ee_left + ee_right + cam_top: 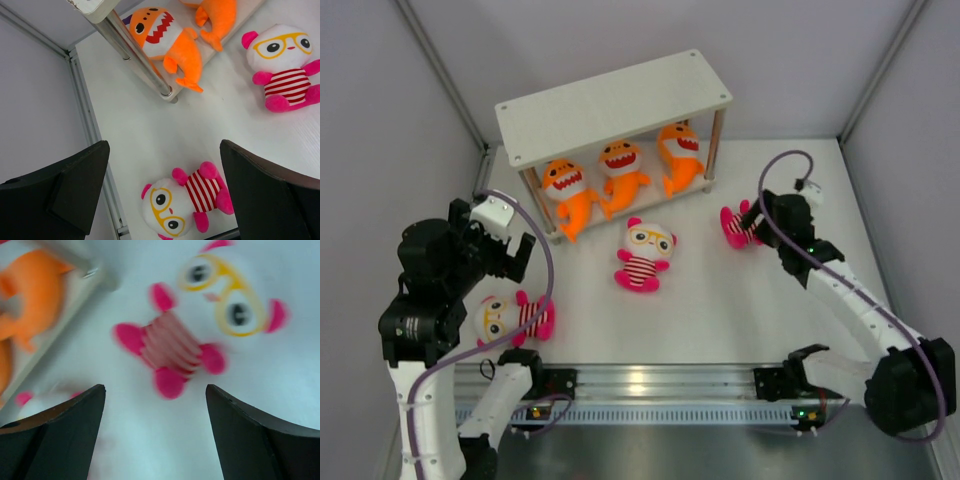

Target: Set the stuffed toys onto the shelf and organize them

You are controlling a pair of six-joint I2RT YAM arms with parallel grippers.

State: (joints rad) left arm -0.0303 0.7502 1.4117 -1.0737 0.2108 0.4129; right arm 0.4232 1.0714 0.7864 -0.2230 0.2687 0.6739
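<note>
Quick status from my end. All three orange sharks (pixel 623 172) sit side by side on the lower board of the shelf (pixel 610 105), toothy mouths facing out and tails toward the front edge.

The three dolls are all down on the white table (pixel 720 310). The middle doll (pixel 644 255) lies face up just in front of the shelf, well apart from both arms.

The left doll (pixel 182 205) lies on its back near the table's front left corner. My left gripper (pixel 164 150) hangs over it with the fingers (pixel 75 190) spread wide and nothing between them. In the wrist view they look clear of the toy.

The right doll (pixel 200 330) lies near the shelf's right end. My right gripper (pixel 155 390) is right above it, also spread wide and holding nothing. That wrist picture is pretty blurry, so I can't tell whether the fingertips touch the plush. From the top camera the gripper covers most of that doll, and only the pink legs and a bit of striped body poke out.
</note>
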